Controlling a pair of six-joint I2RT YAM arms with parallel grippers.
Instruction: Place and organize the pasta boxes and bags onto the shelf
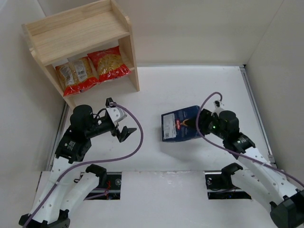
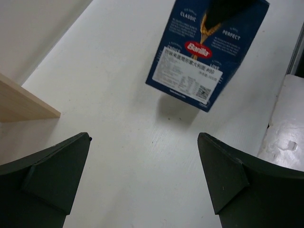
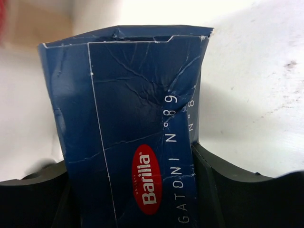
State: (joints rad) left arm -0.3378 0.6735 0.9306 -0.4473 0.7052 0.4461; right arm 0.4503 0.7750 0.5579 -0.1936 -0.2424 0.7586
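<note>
Right gripper (image 1: 198, 124) clamps the blue box (image 1: 176, 126), hiding one end. Left gripper (image 1: 124, 133) gapes wide over the white, walled table (image 1: 190, 90)

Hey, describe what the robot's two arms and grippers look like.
The left arm and right arm have white links with black joints and black wrist housings. A purple cable loops along each. The left gripper and right gripper have dark, wedge-shaped fingers.

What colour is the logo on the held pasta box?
Red oval, white lettering, on the dark blue pasta box. Best in the right wrist view.
</note>
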